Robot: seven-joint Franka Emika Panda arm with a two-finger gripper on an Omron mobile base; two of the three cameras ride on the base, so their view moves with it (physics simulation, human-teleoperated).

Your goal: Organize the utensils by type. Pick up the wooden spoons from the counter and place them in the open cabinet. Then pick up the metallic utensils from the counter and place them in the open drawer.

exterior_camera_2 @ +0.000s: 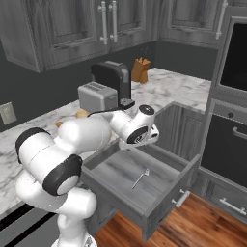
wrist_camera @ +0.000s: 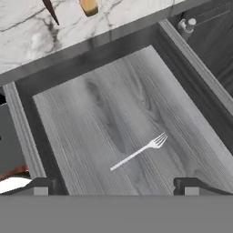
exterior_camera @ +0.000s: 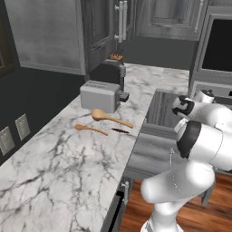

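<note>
Open drawer (wrist_camera: 68,113), grey wood-grain, below the hand: one silver fork (wrist_camera: 139,152) lying flat. Two wooden spoons (exterior_camera: 111,118) on the marble counter (exterior_camera: 68,167) beyond it.

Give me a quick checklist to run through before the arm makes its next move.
1. Fingers open and holding nothing: ok, both tips stand wide apart above the drawer.
2. Fork released: ok, it lies flat on the open drawer floor, apart from the fingers.
3. Drawer open far enough for more pieces: ok.
4. Wooden spoons moved to the cabinet: not ok, the larger spoon and the slimmer spoon lie on the counter beside the toaster.
5. Other utensils left on the counter: not ok, a dark thin piece lies near the spoons; its type cannot be told.
6. Open cabinet reachable: cannot tell.
</note>
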